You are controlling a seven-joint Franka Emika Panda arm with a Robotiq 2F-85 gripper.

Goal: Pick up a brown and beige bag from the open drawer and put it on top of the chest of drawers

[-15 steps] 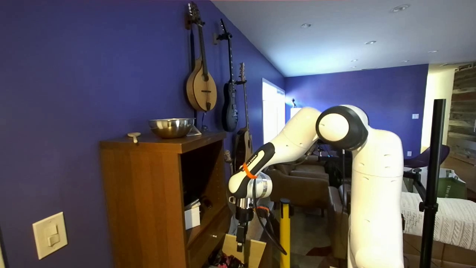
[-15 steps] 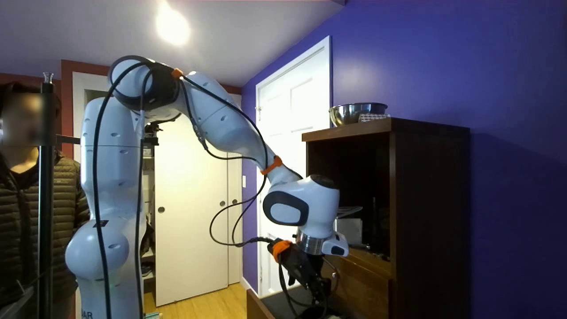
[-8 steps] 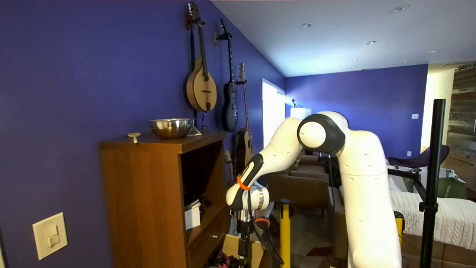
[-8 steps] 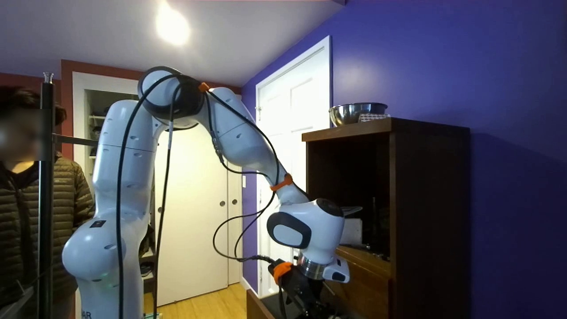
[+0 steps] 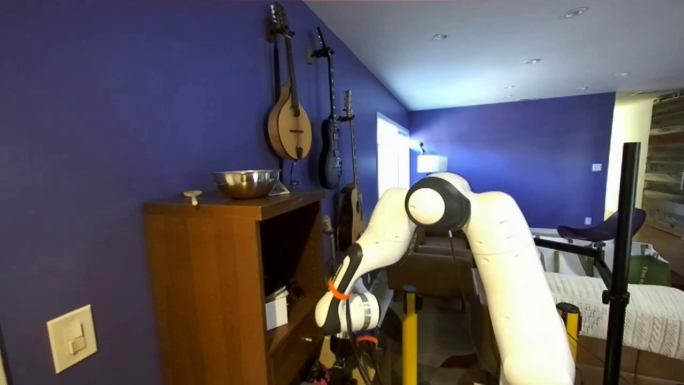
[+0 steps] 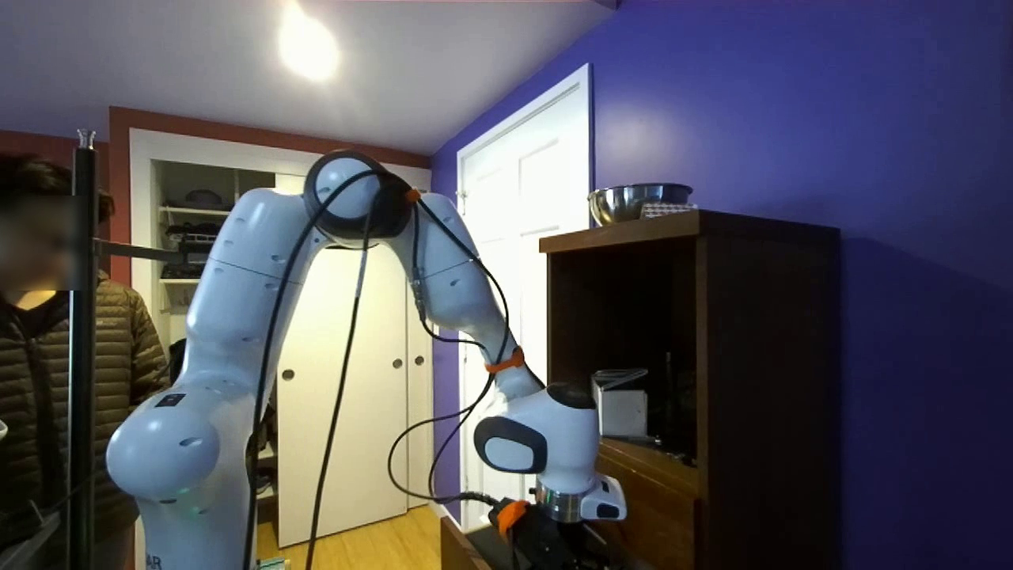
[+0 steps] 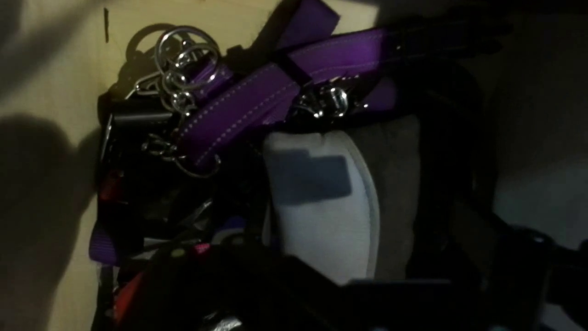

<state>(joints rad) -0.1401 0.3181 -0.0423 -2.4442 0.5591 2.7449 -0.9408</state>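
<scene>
white door (image 6: 530,178) in purple wall (image 6: 775,111)

A home; wall-hung guitars (image 5: 350,213); brown sofa (image 5: 433,274)

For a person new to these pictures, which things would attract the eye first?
Probably the white robot arm, bent over the open drawer in both exterior views. Next, stringed instruments hang on the violet wall in an exterior view. In the wrist view, a purple strap lies beside the bag.

The glossy, round-linked white robot arm (image 6: 241,289) bore a black elbow collar (image 5: 455,205) around a smooth white disc (image 5: 426,206). Black cables (image 6: 278,317), cinched by bright orange bands (image 6: 506,361), ran along it. A silver metal wrist ring (image 6: 559,507) gleamed; dark printed letters (image 6: 154,563) showed low down.
</scene>
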